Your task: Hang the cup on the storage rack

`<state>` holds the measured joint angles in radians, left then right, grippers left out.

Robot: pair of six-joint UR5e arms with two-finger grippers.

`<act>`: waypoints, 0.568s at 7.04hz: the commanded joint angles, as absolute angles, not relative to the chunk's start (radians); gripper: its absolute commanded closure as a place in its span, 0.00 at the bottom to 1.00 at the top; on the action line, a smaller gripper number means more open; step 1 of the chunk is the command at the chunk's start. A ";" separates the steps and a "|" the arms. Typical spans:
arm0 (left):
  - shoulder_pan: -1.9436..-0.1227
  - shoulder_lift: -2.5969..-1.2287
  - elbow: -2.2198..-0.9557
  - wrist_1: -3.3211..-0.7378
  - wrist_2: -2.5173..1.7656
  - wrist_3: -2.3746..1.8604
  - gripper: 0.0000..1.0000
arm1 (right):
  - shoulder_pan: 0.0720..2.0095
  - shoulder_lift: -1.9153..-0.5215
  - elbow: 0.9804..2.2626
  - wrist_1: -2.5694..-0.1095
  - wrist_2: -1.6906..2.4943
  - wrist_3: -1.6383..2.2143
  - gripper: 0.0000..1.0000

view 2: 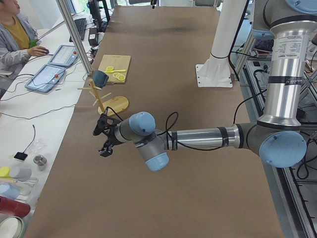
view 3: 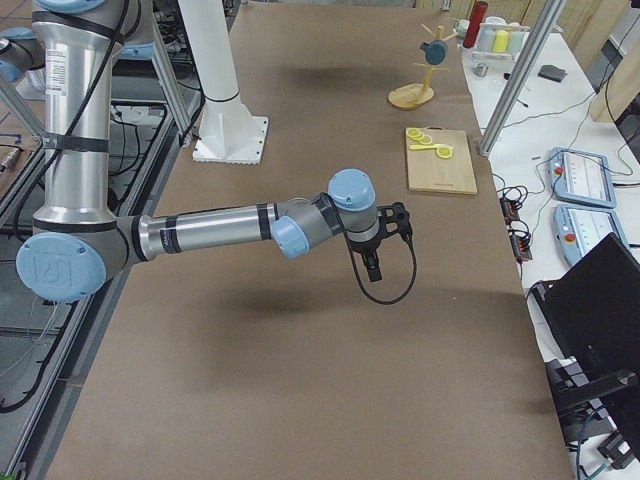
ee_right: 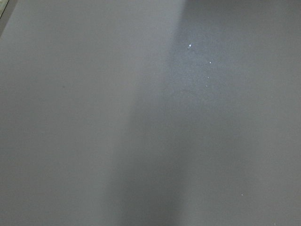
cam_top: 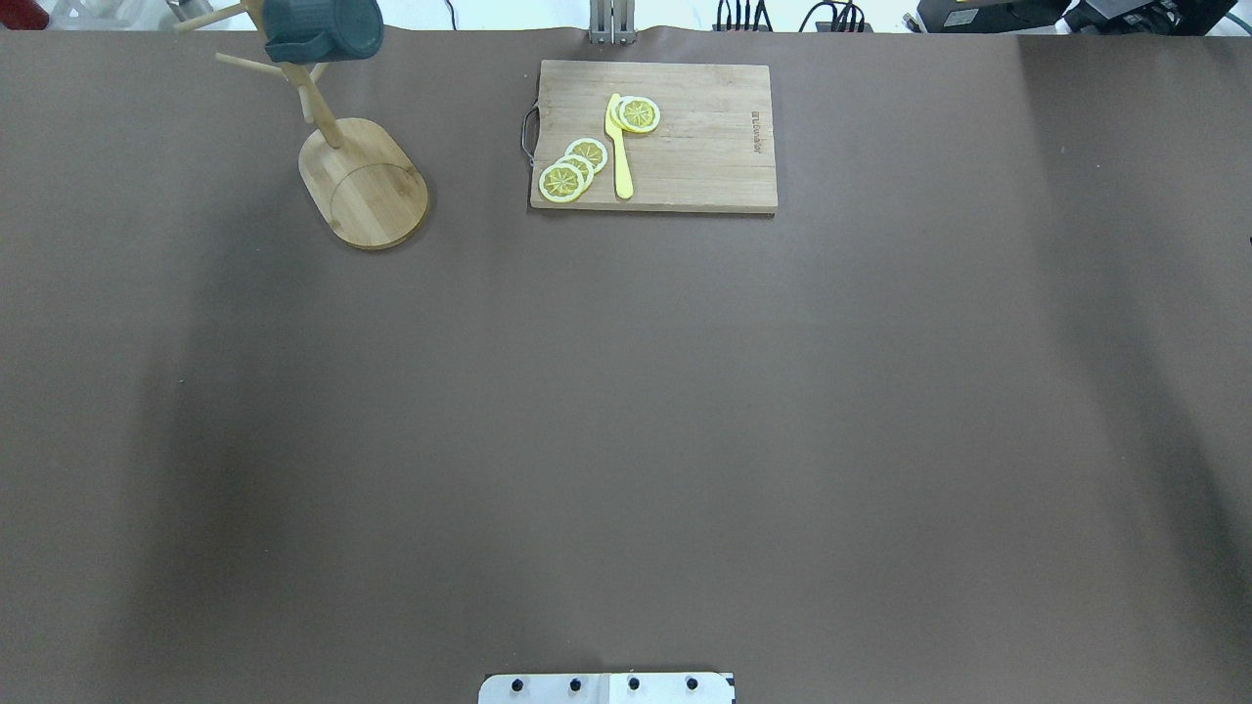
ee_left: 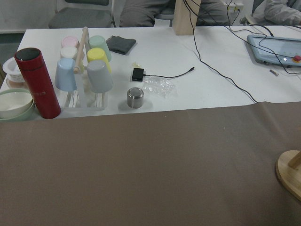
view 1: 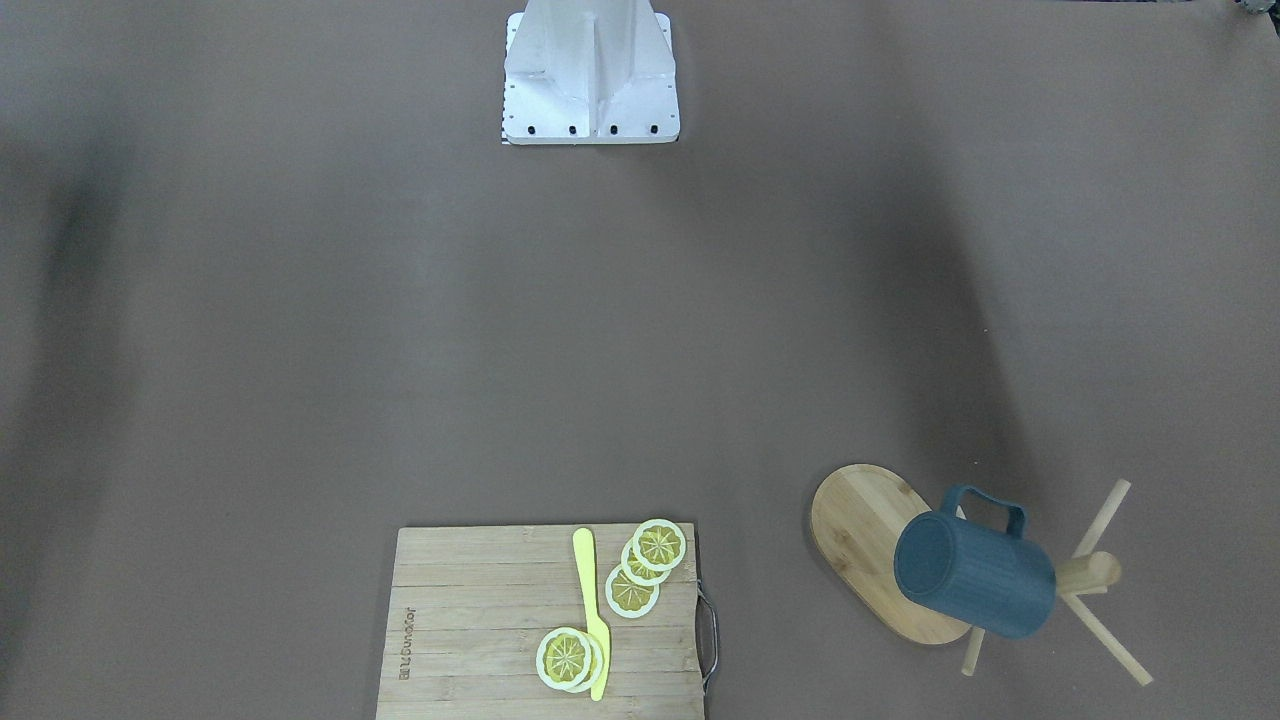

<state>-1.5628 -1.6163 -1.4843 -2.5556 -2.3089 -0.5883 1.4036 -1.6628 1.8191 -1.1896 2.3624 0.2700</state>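
Note:
The dark teal cup hangs by its handle on a peg of the bamboo storage rack, tilted, with its base toward the front-facing camera. From overhead the cup sits high on the rack at the table's far left corner. No gripper touches it. My left gripper hovers over the table well short of the rack. My right gripper hovers over mid-table. Both show only in side views, and they are open.
A wooden cutting board with lemon slices and a yellow knife lies to the right of the rack. Beyond the table edge stand a red bottle and pastel cups. A person sits there.

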 commanded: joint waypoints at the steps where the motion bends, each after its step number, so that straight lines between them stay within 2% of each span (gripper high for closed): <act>1: -1.559 -1.617 -1.538 -2.366 -2.419 -0.545 0.03 | 1.404 -1.664 1.818 -1.190 2.362 0.270 0.00; 4: -1.549 -1.594 -1.584 -2.167 -2.513 -0.456 0.03 | 1.411 -1.666 1.801 -1.203 2.362 0.253 0.00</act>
<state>-1.5529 -1.6082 -1.5622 -2.2489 -2.4917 -0.4755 1.4056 -1.6647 1.8121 -1.1961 2.3623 0.2595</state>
